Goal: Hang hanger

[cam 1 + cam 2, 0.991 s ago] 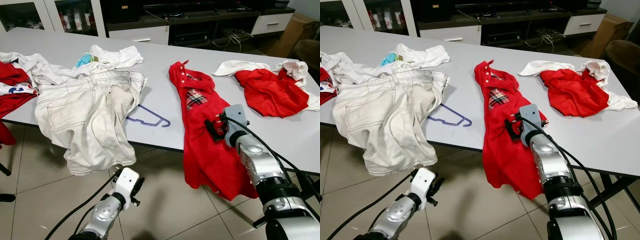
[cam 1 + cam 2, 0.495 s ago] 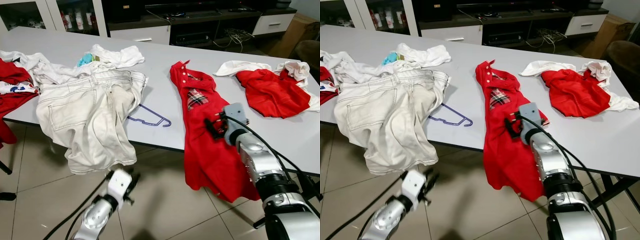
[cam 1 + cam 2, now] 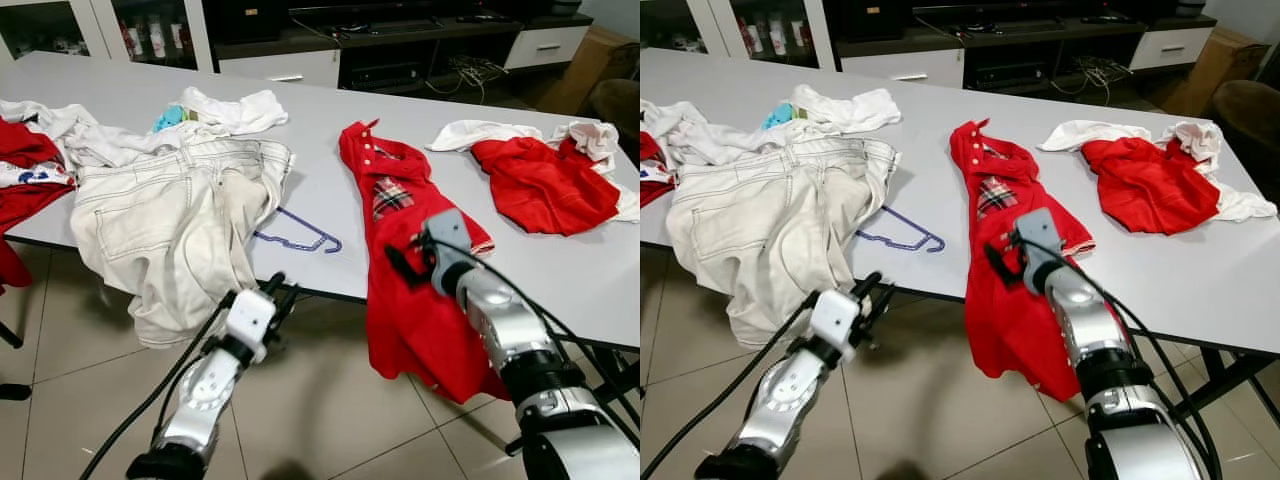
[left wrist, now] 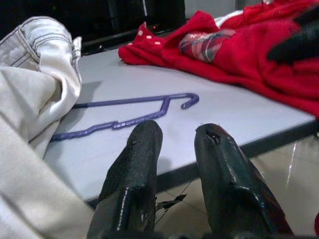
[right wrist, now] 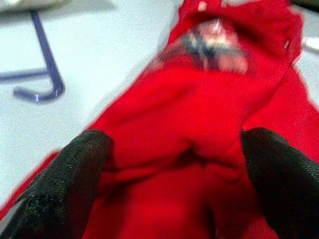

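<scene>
Lying flat on table (image 3: 330, 150), hanger (image 3: 298, 232) just beyond left end effector (image 3: 279, 289), slightly spread

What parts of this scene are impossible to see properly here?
- Purple hanger: one end lies tucked under the white jeans, head views.
- Red shirt: blurred in the right wrist view.
- Red garment: cut off by the picture edge.
- Cabinet bottles: too small to identify.
</scene>
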